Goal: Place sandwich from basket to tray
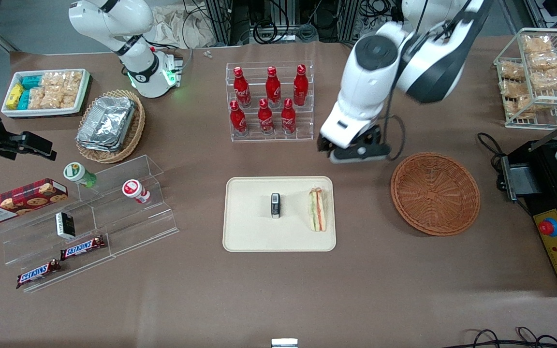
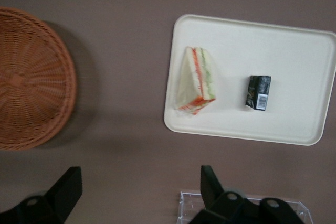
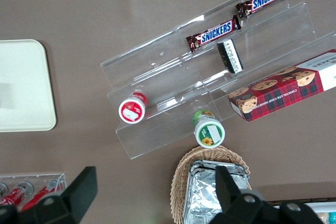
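The sandwich [image 1: 317, 210] lies on the cream tray [image 1: 249, 237], at the tray's edge nearest the basket; it also shows in the left wrist view [image 2: 195, 81] on the tray [image 2: 294, 51]. The reddish-brown wicker basket [image 1: 435, 193] is empty and stands beside the tray, toward the working arm's end; it shows in the wrist view too [image 2: 31, 80]. My gripper [image 1: 358, 152] hangs open and empty above the table, farther from the front camera than the gap between tray and basket. Its fingers [image 2: 210, 184] stand wide apart with nothing between them.
A small dark packet [image 1: 275, 205] lies in the middle of the tray. A clear rack of red bottles [image 1: 270, 102] stands close beside my gripper. A black machine [image 1: 556, 212] and a wire rack of snacks [image 1: 539, 77] stand at the working arm's end.
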